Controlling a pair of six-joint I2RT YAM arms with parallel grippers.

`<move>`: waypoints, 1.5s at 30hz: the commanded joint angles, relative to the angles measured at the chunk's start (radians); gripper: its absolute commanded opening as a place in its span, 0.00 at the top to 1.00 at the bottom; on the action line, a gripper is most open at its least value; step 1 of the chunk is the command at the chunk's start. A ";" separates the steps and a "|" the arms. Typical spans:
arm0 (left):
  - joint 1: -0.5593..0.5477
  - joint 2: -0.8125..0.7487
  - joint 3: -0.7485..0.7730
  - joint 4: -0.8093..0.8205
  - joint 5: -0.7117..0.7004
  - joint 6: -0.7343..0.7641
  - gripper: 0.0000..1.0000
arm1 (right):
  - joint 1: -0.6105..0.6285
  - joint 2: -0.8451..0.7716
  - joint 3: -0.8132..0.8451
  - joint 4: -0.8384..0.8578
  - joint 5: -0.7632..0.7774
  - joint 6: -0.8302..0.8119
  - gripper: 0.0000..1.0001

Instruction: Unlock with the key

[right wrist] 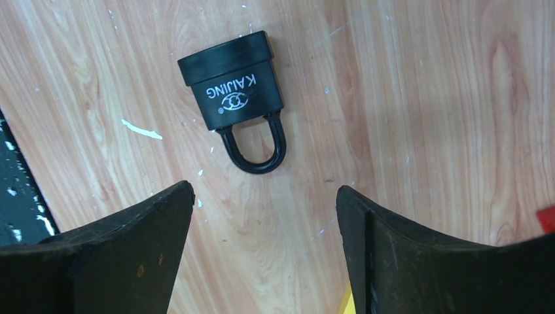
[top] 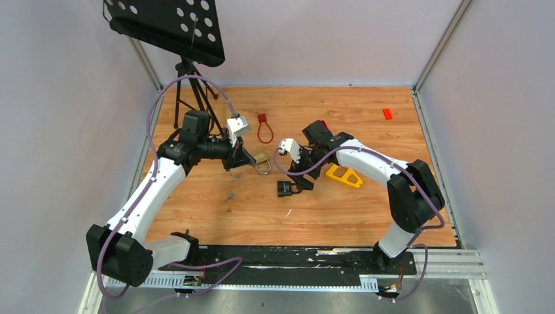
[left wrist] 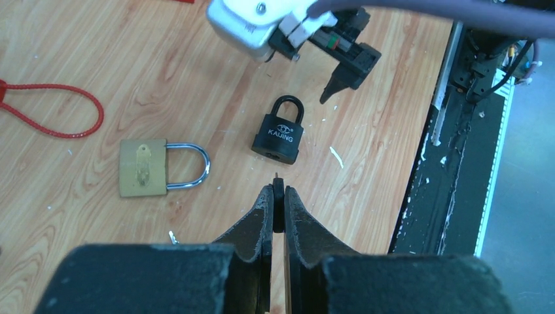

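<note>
While your left gripper (left wrist: pixel 277 193) has its jaws pressed together on a thin dark key (left wrist: pixel 278 208), with only the tip showing past them, nothing has gone into a lock yet. The black padlock (right wrist: pixel 232 91) lies flat on the table (right wrist: pixel 425 98) near the middle, its shackle closed. Your right gripper (right wrist: pixel 265 191) hangs just above it, jaws wide apart and holding nothing.

I'd judge you are early in the task: the key is in hand, but the lock is not secured. Most of the job is left. You need to close the right jaws on the padlock body to steady it, line up the keyhole with the key, seat the blade, turn it and free the shackle.

The brass padlock (left wrist: pixel 143 168) sits to the left and a little farther back, also shut. I cannot tell which lock the key fits, though both arms point at the black one.
</note>
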 commanded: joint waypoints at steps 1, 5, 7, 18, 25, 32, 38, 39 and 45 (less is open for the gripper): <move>0.002 0.004 0.008 0.020 0.000 -0.002 1.00 | 0.031 0.069 0.060 0.003 -0.038 -0.143 0.17; 0.003 0.013 0.022 -0.005 -0.034 0.010 1.00 | 0.060 0.124 0.067 0.039 0.002 -0.224 0.07; 0.006 0.019 0.028 -0.021 -0.043 0.013 1.00 | 0.070 0.157 0.093 0.038 0.004 -0.256 0.05; 0.084 0.036 0.057 -0.054 -0.015 0.019 1.00 | 0.105 0.255 0.133 0.060 -0.014 -0.295 0.08; 0.133 0.025 0.059 -0.047 0.009 0.016 1.00 | 0.145 0.266 0.119 0.080 -0.011 -0.291 0.15; 0.154 0.008 0.049 -0.041 0.017 0.011 1.00 | 0.155 0.273 0.106 0.093 -0.014 -0.274 0.42; 0.163 0.007 0.042 -0.015 0.021 -0.012 1.00 | 0.148 0.188 0.087 0.075 -0.040 -0.252 0.78; 0.163 0.012 0.045 -0.006 0.022 -0.017 1.00 | 0.143 0.165 0.096 0.063 -0.059 -0.243 0.82; 0.163 0.072 0.102 -0.002 0.050 -0.031 1.00 | 0.116 0.011 0.215 -0.074 -0.215 -0.204 1.00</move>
